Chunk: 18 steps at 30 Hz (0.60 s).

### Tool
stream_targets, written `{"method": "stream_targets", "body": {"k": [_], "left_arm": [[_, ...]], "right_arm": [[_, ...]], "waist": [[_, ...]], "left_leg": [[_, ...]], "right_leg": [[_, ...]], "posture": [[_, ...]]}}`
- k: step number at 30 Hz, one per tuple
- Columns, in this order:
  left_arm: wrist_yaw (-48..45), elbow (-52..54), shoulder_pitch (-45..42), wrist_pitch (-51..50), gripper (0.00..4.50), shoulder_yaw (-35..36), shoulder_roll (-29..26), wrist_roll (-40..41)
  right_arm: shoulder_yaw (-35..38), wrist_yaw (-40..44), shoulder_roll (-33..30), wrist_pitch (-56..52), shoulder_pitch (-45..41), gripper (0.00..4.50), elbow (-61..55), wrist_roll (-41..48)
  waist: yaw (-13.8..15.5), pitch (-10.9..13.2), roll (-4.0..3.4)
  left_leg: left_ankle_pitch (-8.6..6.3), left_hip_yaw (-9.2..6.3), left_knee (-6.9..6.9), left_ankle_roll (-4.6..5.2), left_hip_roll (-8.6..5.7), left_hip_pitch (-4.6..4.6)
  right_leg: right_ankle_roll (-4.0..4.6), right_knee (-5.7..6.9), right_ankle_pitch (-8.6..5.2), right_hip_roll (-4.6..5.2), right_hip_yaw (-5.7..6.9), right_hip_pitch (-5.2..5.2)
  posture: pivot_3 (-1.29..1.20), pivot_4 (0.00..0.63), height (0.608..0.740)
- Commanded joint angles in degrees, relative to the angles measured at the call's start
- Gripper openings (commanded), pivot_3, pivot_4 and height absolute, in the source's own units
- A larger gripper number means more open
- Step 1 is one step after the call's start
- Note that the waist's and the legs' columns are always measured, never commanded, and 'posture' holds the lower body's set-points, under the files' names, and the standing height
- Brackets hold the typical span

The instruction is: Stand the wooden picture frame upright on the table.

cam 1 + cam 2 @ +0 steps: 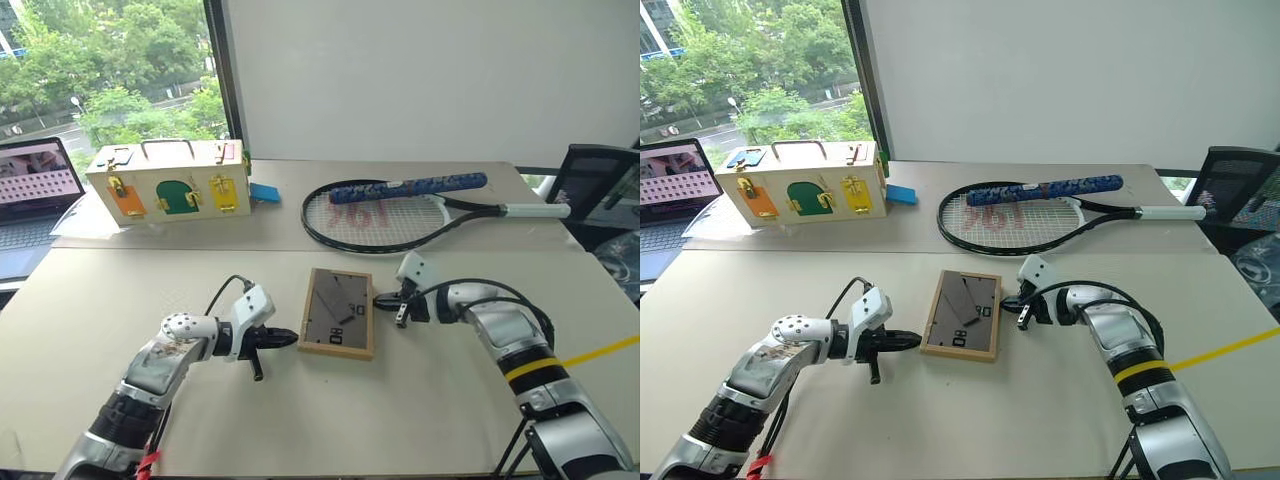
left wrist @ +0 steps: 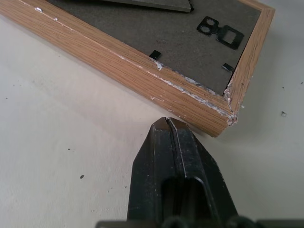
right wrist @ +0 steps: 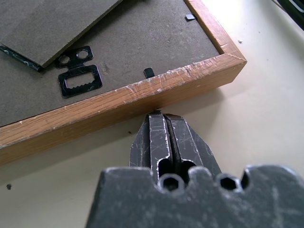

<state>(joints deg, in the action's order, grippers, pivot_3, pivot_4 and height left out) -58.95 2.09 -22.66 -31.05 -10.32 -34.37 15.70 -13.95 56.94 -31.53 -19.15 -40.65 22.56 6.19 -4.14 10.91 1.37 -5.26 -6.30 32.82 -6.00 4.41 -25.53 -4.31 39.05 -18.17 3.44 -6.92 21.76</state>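
The picture frame (image 1: 337,313) lies flat, back up, mid-table (image 1: 420,420). The left gripper (image 1: 285,338), fingers pressed together, blocks its 9 o'clock edge; the right gripper (image 1: 383,299), also closed, blocks 3 o'clock. The 6 o'clock side is bare tabletop. At 12 o'clock lies a tennis racket (image 1: 375,215), near; at 10 o'clock a cream box (image 1: 170,180), well apart.

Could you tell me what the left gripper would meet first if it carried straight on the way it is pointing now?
Most likely the picture frame: the shut left gripper points at its near wooden edge, close to a corner, with hardly any gap between them.
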Motion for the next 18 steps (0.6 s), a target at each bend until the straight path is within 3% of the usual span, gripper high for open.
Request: {"method": "stream_targets", "body": {"k": [1, 11, 18], "left_arm": [[0.58, -1.06, -0.90, 0.13, 0.00, -0.82, 1.02, -0.46], [3.01, -4.82, 1.77, 2.55, 0.00, 5.49, -4.34, -1.36], [5.33, -6.49, -1.58, -0.90, 0.00, 8.87, -2.06, 2.24]], "right_arm": [[0.32, -0.25, 1.78, -1.35, -2.30, 0.04, 0.14, -0.40], [6.59, 0.68, -7.63, -9.37, 10.88, 0.04, -13.30, 2.00], [11.76, 4.99, -11.78, -15.20, 19.00, 0.04, -30.15, 11.74]], "waist": [[0.06, 0.00, 0.00], [1.06, -0.01, -0.01], [1.41, -0.02, -0.03]], "left_leg": [[0.00, 0.00, 0.00, 0.00, 0.00, 0.05], [-0.01, 0.00, -0.01, 0.00, 0.00, 0.11], [-0.02, 0.00, 0.00, 0.00, 0.00, 0.32]], "right_leg": [[0.00, 0.00, 0.00, 0.00, 0.00, -0.05], [-0.01, -0.04, -0.01, 0.01, 0.01, -0.18], [-0.37, -0.12, -0.25, 0.02, 0.01, -0.42]], "posture": [[0.00, 0.150, 0.720], [0.00, 0.150, 0.720], [0.00, 0.150, 0.720]]}}
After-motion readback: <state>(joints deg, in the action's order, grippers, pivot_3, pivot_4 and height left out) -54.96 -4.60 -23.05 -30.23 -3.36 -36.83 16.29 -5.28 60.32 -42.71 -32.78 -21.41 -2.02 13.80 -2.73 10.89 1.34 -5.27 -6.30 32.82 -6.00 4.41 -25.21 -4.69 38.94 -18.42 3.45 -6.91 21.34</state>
